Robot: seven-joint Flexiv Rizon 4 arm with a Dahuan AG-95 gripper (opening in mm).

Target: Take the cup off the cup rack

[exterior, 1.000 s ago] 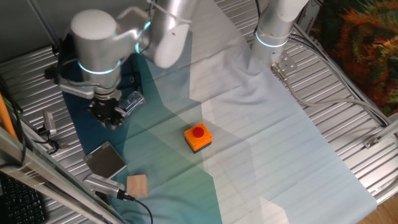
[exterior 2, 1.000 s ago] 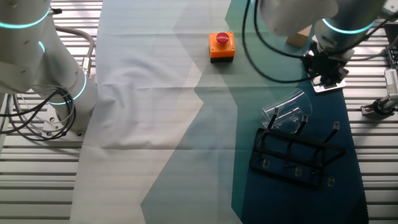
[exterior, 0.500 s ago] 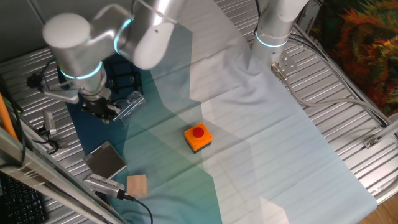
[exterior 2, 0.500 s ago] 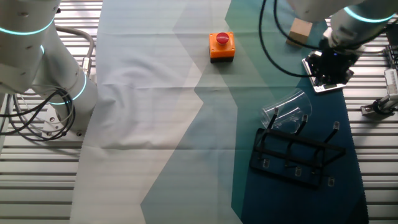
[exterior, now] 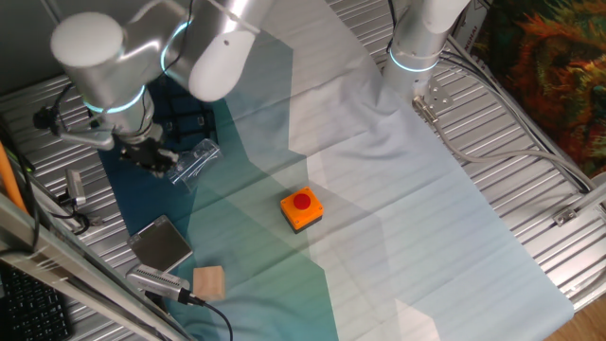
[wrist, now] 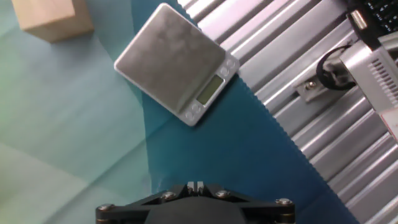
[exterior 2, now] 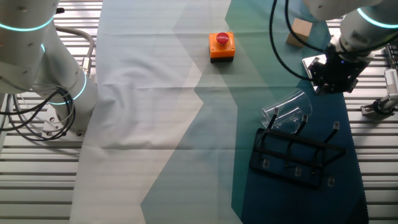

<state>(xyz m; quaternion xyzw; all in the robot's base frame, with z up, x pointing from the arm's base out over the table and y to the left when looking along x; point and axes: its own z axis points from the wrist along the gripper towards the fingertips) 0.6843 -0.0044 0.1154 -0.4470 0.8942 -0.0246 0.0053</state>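
Note:
The clear cup (exterior: 196, 158) (exterior 2: 287, 112) lies on its side beside the black wire cup rack (exterior 2: 297, 155) (exterior: 187, 121). My gripper (exterior: 153, 159) (exterior 2: 331, 81) hangs just beside the cup, on the side away from the button box, apart from it. Its fingers (wrist: 196, 185) are pressed together with nothing between them. The hand view looks down on teal cloth; neither the cup nor the rack shows there.
A square grey metal scale (wrist: 173, 62) (exterior: 161, 243) and a wooden block (wrist: 53, 18) (exterior: 209, 281) (exterior 2: 300, 30) lie near the gripper. An orange button box (exterior: 301, 209) (exterior 2: 221, 46) sits mid-cloth. Ribbed metal table (wrist: 323, 143) edges the cloth.
The arm has swung away from the button box toward the table's ribbed edge, and the gripper now sits over the scale's side by the cup. The cup and rack have not moved.

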